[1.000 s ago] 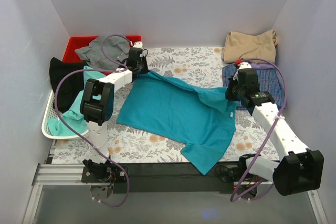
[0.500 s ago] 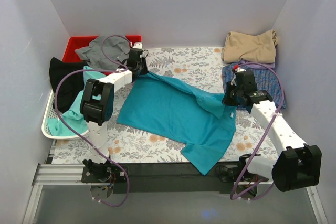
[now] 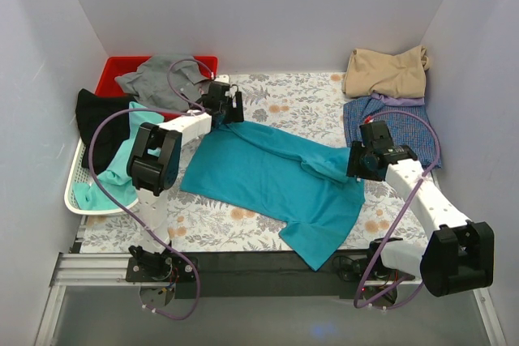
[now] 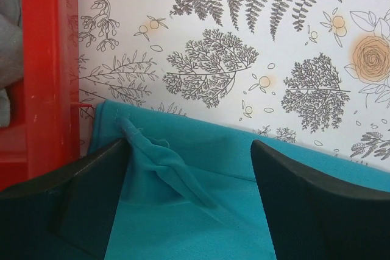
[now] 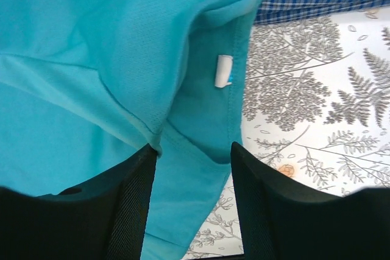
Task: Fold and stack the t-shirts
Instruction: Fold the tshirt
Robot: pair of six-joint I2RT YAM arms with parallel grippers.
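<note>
The teal t-shirt (image 3: 268,180) lies on the floral table, its far edge folded over into a ridge running from upper left to right. My left gripper (image 3: 230,108) stands open over the shirt's far-left corner; a pinched crease of teal cloth (image 4: 164,162) lies loose between the fingers. My right gripper (image 3: 362,161) is open over the shirt's right edge, where the collar with its white label (image 5: 223,70) lies. A tan t-shirt (image 3: 385,70) and a blue checked t-shirt (image 3: 405,123) sit at the back right.
A red bin (image 3: 113,74) at the back left holds a grey garment (image 3: 158,74). A white basket (image 3: 75,200) on the left holds a black shirt (image 3: 97,119) and a mint-green one (image 3: 113,176). The red bin's wall (image 4: 42,89) is close beside the left fingers.
Both grippers have opened and let go of the teal shirt, whose raised far edge now rests on the table. The left gripper shifted slightly nearer; the right one came nearer.
</note>
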